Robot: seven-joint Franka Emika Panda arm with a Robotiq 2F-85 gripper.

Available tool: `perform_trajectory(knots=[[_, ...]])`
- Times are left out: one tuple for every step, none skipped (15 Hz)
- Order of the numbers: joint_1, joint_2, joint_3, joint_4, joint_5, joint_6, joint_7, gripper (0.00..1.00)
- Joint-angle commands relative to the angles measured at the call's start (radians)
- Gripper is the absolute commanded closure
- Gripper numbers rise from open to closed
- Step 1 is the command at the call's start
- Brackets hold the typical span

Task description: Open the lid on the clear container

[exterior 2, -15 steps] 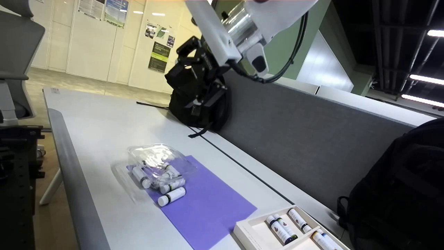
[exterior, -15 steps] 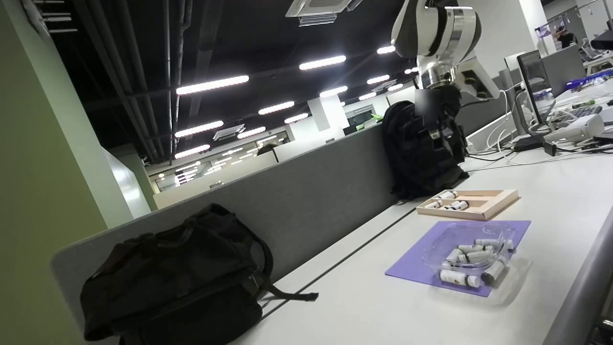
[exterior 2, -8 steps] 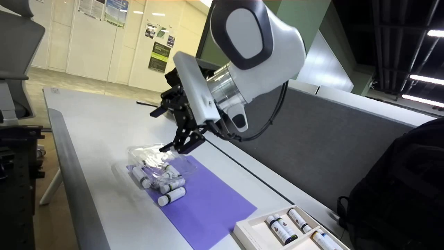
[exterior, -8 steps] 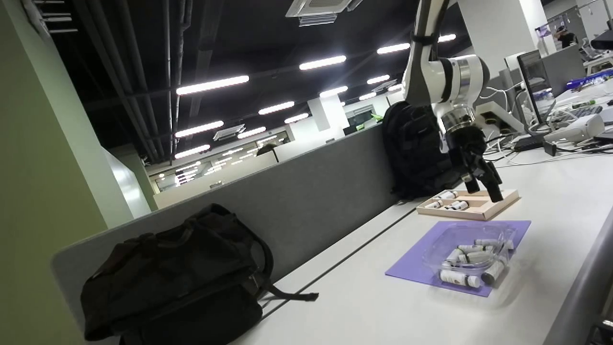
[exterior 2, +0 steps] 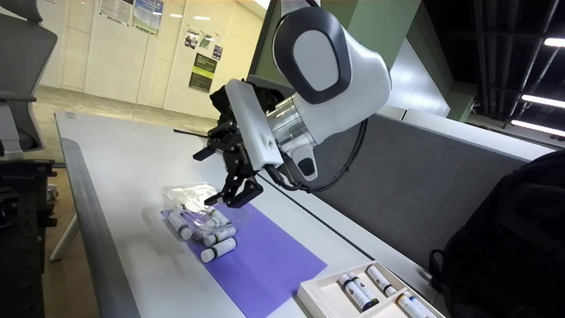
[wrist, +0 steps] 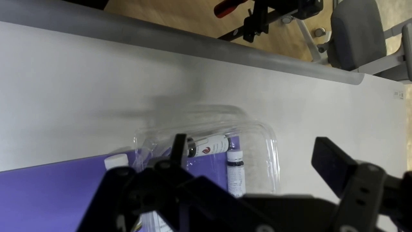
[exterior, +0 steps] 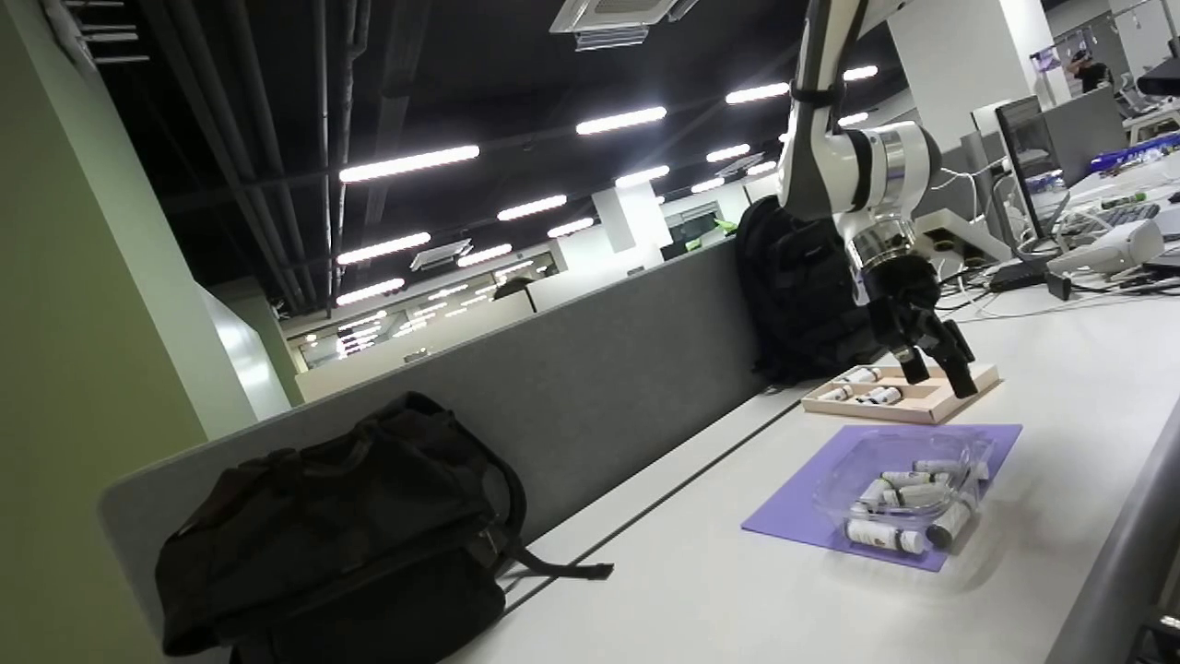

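Note:
The clear container [exterior: 834, 493] sits on the purple sheet, with several small white vials showing through it; it also shows in an exterior view [exterior 2: 170, 201]. Its lid [exterior 2: 198, 194] is a glossy transparent top lying over the vials; the lid's seam against the box is hard to make out. My gripper [exterior: 938, 376] is open and empty, tilted down above the container; it also shows in an exterior view [exterior 2: 214, 179]. In the wrist view, the open gripper [wrist: 250, 148] has its left finger over the container and its right finger beyond the container's right rim [wrist: 273, 161], apart from it.
The purple sheet [exterior: 802, 507] lies under the container. A shallow partitioned tray [exterior: 949, 401] with vials stands close by. A black backpack [exterior: 802, 295] leans on the grey partition [exterior: 627, 369]; another backpack [exterior: 341, 544] lies along it. The table's grey edge [wrist: 180, 40] shows in the wrist view.
My gripper has come down from up near the partition to above the container, dropping slightly more in the last half second. The container, vials and sheet have not moved.

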Motion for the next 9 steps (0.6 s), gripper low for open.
perform_trajectory(knots=[[-0.058,0.024,0.013,0.008,0.001,0.003,0.036,0.0],[-0.068,0.031,0.011,0.01,-0.002,0.008,0.047,0.0],[-0.079,0.038,0.01,0.012,-0.002,0.01,0.052,0.0],[-0.092,0.045,0.01,0.013,0.004,0.014,0.047,0.0],[-0.104,0.053,0.011,0.016,0.01,0.02,0.044,0.0],[-0.116,0.063,0.013,0.02,0.018,0.024,0.034,0.0],[-0.126,0.073,0.016,0.023,0.029,0.032,0.027,0.0],[-0.132,0.083,0.018,0.027,0.037,0.038,0.026,0.0],[-0.135,0.091,0.019,0.03,0.042,0.044,0.03,0.0]])
